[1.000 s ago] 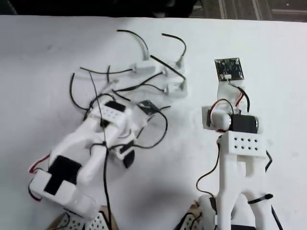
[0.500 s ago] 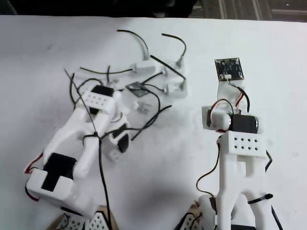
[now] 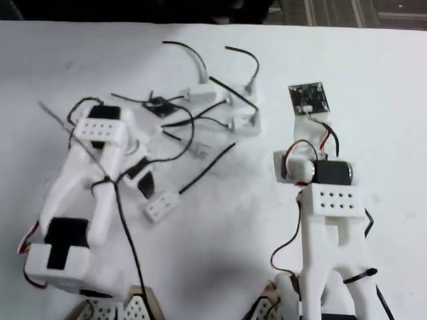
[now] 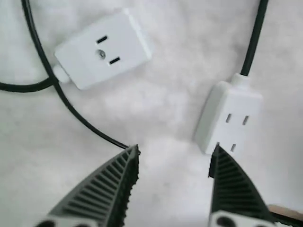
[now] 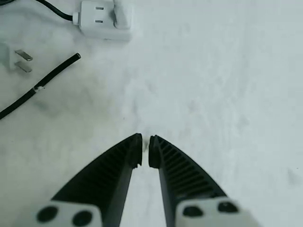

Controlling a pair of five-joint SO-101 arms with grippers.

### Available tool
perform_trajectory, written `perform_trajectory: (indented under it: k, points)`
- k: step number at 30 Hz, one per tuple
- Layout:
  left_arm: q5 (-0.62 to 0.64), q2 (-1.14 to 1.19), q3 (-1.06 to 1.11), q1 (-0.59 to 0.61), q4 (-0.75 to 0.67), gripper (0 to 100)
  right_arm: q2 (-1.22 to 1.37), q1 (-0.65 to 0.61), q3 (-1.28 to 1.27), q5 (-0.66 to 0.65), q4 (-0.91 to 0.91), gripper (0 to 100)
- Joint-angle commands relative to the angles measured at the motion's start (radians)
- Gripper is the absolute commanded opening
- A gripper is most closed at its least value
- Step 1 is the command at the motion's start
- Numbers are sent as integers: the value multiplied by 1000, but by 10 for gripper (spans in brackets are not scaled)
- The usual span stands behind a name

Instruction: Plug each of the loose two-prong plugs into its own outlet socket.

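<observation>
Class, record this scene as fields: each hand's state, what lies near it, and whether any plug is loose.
Left hand: open, empty, over the table
Near it: socket block beside one finger; outlet farther off
Right hand: shut, empty
Near it: plug off to one side, both prongs bare
Task state: that plug is not yet in a socket

White table [image 3: 373, 67] under black-corded outlet sockets [image 3: 162, 206] and loose plugs [image 5: 9, 59].
</observation>
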State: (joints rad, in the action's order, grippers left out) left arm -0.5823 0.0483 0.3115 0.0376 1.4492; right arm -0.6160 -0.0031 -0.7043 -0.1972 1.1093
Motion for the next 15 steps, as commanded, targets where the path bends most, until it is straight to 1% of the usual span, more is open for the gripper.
perform_trajectory:
  k: [1,5,9,13,15]
  points:
    - [-9,-96,46,-7,14,251,-38,-10,6,-9,-2,38]
    - [-14,-136,176,-18,-57,232,-33,-10,5,-9,-2,38]
    - [-138,-145,281,-27,-81,214,-30,-10,5,-9,-2,38]
    - [-141,-139,330,-48,-129,214,-30,-10,5,-9,-2,38]
    - [-140,-139,365,-94,-161,211,-30,-10,5,-9,-2,38]
